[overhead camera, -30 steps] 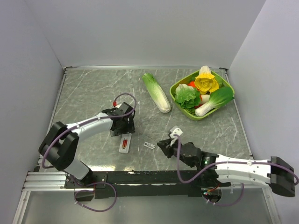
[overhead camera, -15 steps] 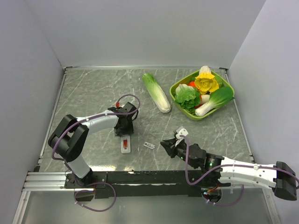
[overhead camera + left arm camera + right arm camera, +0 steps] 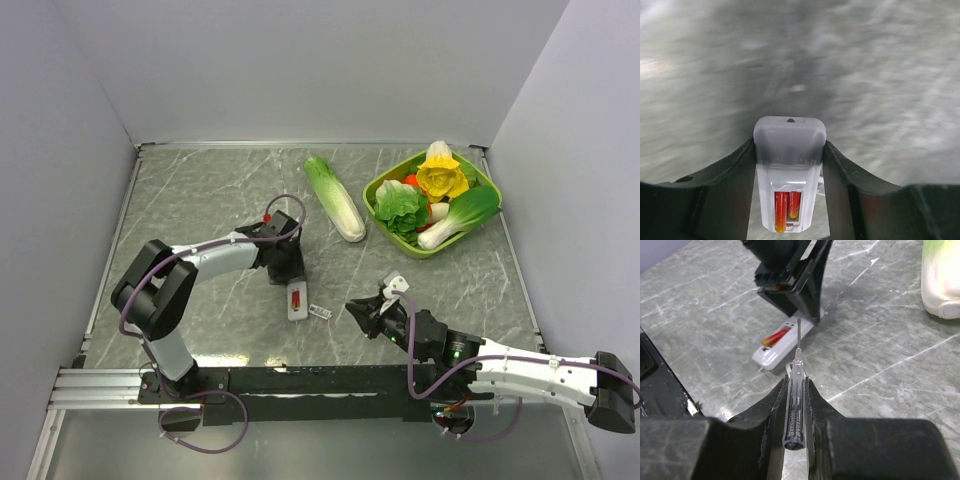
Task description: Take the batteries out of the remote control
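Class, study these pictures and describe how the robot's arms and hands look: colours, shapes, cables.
The left arm and right arm have smooth white links joined by bulky black joint housings. A thin purple cable loops loosely along each. The left hand and right hand are black, each with two angular fingers narrowing toward the tips. No lettering is legible.

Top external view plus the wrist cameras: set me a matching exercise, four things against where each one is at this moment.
Things
1. remote control
2. batteries
3. screwdriver
4. cabbage

Places
A. lying on the table, left of the green bowl
B. clamped between the fingers of the right gripper
C. side by side in the remote's open recess
D. held between the fingers of the left gripper

Pairs: 1-D, 2-C, 3-B, 4-A
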{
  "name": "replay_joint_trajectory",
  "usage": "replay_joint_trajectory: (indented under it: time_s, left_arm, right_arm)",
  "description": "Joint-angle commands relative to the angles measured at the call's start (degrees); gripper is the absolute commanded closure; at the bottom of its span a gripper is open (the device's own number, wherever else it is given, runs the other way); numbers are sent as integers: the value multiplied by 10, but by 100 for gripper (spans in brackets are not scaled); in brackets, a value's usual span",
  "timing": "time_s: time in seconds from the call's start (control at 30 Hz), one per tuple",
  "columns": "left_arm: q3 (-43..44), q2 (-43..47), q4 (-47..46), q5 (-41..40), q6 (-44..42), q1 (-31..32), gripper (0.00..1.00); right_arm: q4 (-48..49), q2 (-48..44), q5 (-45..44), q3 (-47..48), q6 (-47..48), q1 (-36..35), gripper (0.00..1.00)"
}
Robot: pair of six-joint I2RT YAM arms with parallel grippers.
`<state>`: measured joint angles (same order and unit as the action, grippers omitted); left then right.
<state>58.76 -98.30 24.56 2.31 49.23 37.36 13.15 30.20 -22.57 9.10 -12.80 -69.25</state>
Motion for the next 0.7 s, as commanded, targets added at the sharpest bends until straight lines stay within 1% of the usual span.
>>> replay_joint_trajectory:
  time_s: [0.0, 0.07, 0.1, 0.17, 0.27, 0.3, 0.37, 0.43, 0.5, 0.53, 0.67]
  left_arm:
    - [14, -3, -107, 99, 32, -3, 93]
    - [7, 1, -142, 110, 37, -6, 96]
    - [3, 8, -158, 129, 43, -8, 99]
    - [-19, 15, -202, 160, 53, -17, 99]
    - [-50, 23, -301, 218, 83, -28, 99]
    - [-60, 22, -360, 238, 103, -31, 99]
    - [-86, 17, -414, 273, 128, -37, 99]
    - [-101, 7, -464, 280, 149, -38, 99]
    - [-115, -1, -486, 281, 161, -38, 99]
    - [-128, -2, -521, 282, 168, -38, 99]
    - [-157, -8, -576, 262, 194, -38, 99]
  right_arm:
    - [-1, -16, -6, -5, -6, -5, 100]
    - [-8, -21, -7, -2, -6, -4, 100]
    - [-12, -23, -7, -1, -6, -5, 100]
    - [-15, -27, -7, -1, -7, -5, 100]
    - [-17, -23, -3, -1, -13, -5, 100]
    - [-21, -20, 1, 0, -14, -5, 100]
    - [-29, -16, 7, 8, -15, -4, 100]
    - [-57, -7, 5, 17, -21, -5, 100]
    - [-80, 12, 0, 31, -27, -5, 100]
    - [-84, 18, 2, 37, -26, -5, 100]
    - [-96, 48, 14, 60, -27, -5, 100]
